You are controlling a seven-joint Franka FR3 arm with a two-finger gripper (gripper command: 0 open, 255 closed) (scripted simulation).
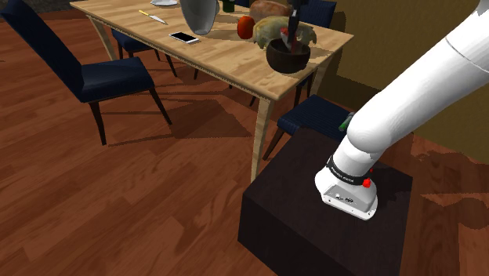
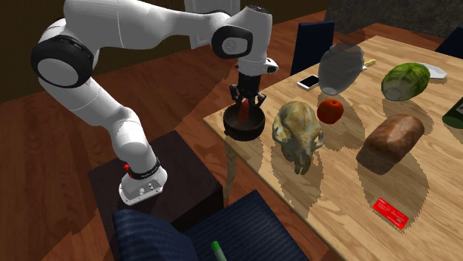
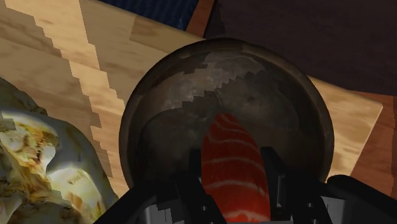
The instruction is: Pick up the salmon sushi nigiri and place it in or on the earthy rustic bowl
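Observation:
The dark rustic bowl (image 2: 245, 132) stands at the corner of the wooden table (image 2: 349, 185); I also see the bowl (image 1: 286, 57) in the shoulder view. My gripper (image 2: 245, 108) hangs straight down over it, shut on the orange, white-striped salmon nigiri (image 2: 243, 113). In the wrist view the nigiri (image 3: 234, 167) sits clasped between the two black fingers of the gripper (image 3: 235, 159), its tip pointing into the bowl's (image 3: 159, 83) mottled hollow. The nigiri's lower end is below the bowl's rim.
A mottled tan skull-like figure (image 2: 298, 135) stands right beside the bowl. Further along lie a red apple (image 2: 330, 111), a bread loaf (image 2: 389, 141), a grey vase (image 2: 341, 68), a phone (image 2: 308, 81) and a red card (image 2: 390, 211). Dark blue chairs (image 1: 102, 74) ring the table.

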